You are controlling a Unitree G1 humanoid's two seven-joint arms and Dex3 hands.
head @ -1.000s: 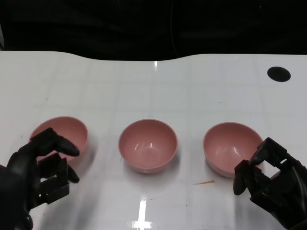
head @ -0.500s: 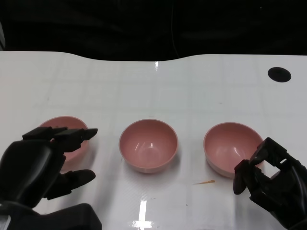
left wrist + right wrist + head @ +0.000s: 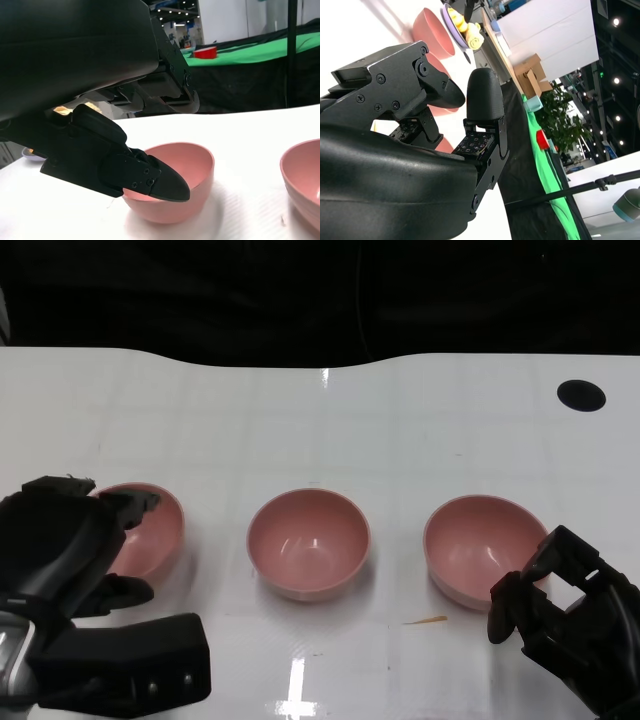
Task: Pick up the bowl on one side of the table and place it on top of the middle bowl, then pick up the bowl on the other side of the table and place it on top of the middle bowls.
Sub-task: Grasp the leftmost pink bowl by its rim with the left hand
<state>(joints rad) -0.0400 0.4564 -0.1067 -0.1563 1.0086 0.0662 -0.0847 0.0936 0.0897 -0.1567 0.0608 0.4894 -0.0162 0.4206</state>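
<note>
Three pink bowls stand in a row on the white table [image 3: 320, 430]: the left bowl [image 3: 150, 530], the middle bowl [image 3: 309, 543] and the right bowl [image 3: 482, 545]. My left hand [image 3: 70, 545] is at the left bowl's near-left side and hides part of its rim. In the left wrist view its thumb [image 3: 150, 180] lies in front of the left bowl [image 3: 190, 165] and its fingers [image 3: 170, 85] hang above it, apart and holding nothing. My right hand [image 3: 565, 615] is held above the table beside the right bowl's near-right rim, with nothing in it.
A round black hole [image 3: 581, 394] marks the table's far right. A thin orange sliver [image 3: 427, 620] lies in front of the right bowl. The table's far edge curves against a dark background. The middle bowl [image 3: 305, 175] shows at the edge of the left wrist view.
My left hand has turned and reached up to the left bowl, its fingers now over the rim and its forearm showing at the lower left. The right hand and all bowls are still.
</note>
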